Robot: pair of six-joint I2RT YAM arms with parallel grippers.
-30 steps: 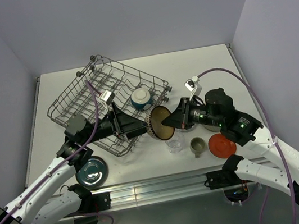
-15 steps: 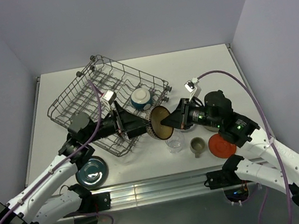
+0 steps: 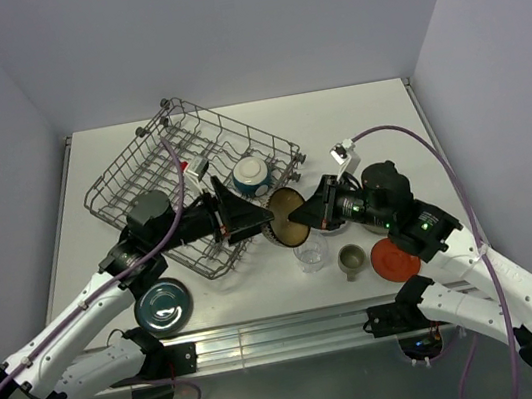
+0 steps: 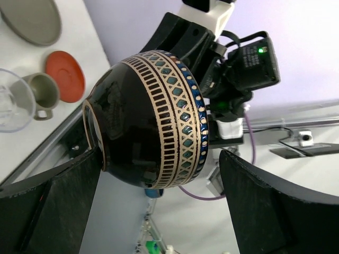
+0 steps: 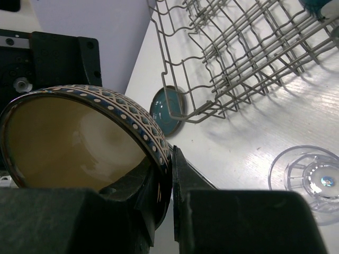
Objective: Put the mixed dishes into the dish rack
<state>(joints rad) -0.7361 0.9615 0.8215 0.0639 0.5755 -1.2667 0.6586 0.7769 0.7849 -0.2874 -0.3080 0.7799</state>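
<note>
Basically a mid-air handover beside the dish rack, which sits skewed on the left half of the bench.

Brown bowl hangs on edge between the arms, just off the rack's near right corner, mouth toward the right arm. Right fingers are clenched on its rim, one inside and one outside. Left fingers are spread wide either side of its belly, apparently not touching.

Handling, my read:
- glazed ceramic: stiff, slick, fairly heavy for a rim pinch
- likely to pivot in that pinch and to chip against wire
- better hold is rim wall or foot ring; the round belly would squirt out

Cream bowl is already in the rack. Dark teal dish, red-orange saucer, clear glass and grey mug are on the bench.

Hard to see:
- left arm covers the rack's near slots from above
- greyish plate is cut off at the left wrist frame corner and partly hidden from above
- right fingertips are hidden by the rim
</note>
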